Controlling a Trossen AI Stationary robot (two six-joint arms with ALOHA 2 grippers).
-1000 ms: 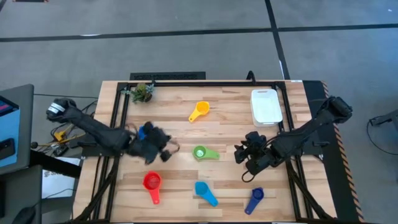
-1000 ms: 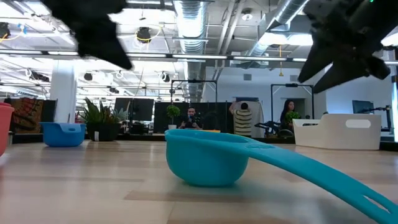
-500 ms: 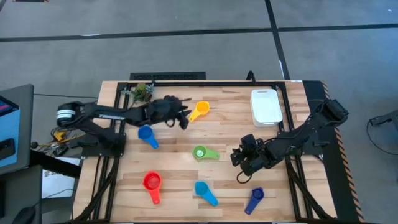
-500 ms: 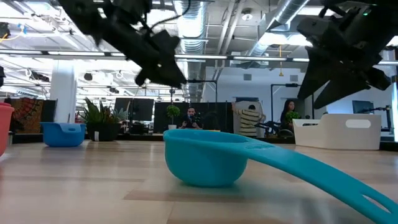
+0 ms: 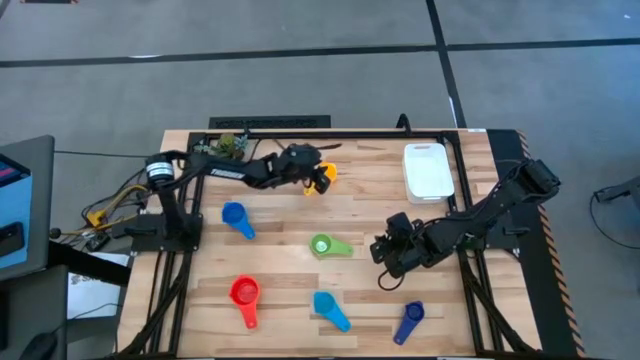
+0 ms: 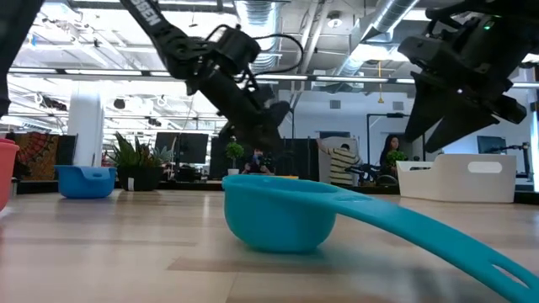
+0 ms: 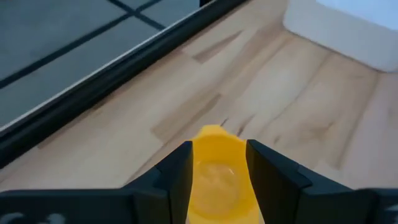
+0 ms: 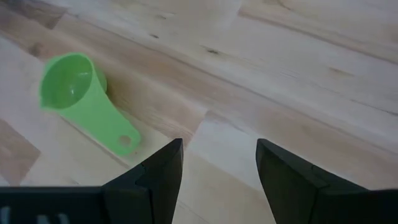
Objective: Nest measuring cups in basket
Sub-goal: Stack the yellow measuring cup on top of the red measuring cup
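A: From above, we see the left gripper (image 5: 318, 172) reaching over the far side of the table (image 5: 370, 290), right at the yellow cup (image 5: 323, 176). The basket (image 5: 428, 172) sits at the far right corner, with no cup showing in it.

B: And we count the other cups on the wood: a blue cup (image 5: 236, 218) at the left, the green cup (image 5: 328, 245) in the middle, the red cup (image 5: 245, 296), a teal cup (image 5: 330, 309) and the dark blue cup (image 5: 409, 320) along the near edge. The right gripper (image 5: 382, 251) hangs just right of the green one. A small plant (image 5: 230, 146) stands at the far left corner.

A: At table height, the teal cup (image 6: 337, 212) fills the foreground, the blue cup (image 6: 85, 180) sits far left, and the basket (image 6: 459, 180) shows at the right. Both arms hang above the wood. People (image 6: 333, 162) stand in the room behind.

B: On the left wrist, we see the fingers (image 7: 177, 172) parted with the yellow cup (image 7: 219, 180) between them; they flank it closely, but we cannot tell whether they touch it. A corner of the basket (image 7: 348, 31) shows beyond.

A: On the right wrist, the fingers (image 8: 158, 171) stand apart over bare wood with nothing between them, and the green cup (image 8: 84, 99) lies near, mouth up.
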